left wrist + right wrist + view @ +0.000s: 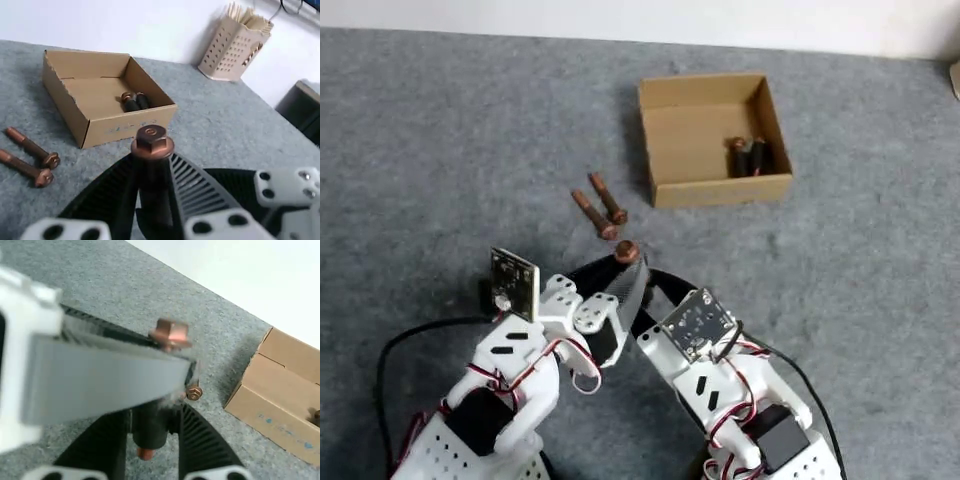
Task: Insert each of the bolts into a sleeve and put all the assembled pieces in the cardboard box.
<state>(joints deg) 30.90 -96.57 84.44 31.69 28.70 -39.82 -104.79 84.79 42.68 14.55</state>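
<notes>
A bolt (152, 142) seated in a dark sleeve (147, 427), its tip poking out below, is held well above the table (440, 150) in front of the arms. The left gripper (151, 170) is clamped just under the bolt's head and the right gripper (155, 412) on the sleeve. Two finished pieces (748, 157) are seen in the box (718, 190) and two bare bolts (595, 214) lie between box and arms, so the task is judged about half done, with one piece to be boxed and two bolts to be sleeved.

Faint blue print on the cardboard box (127, 129) outer wall, too blurred to read, nothing else legible.
</notes>
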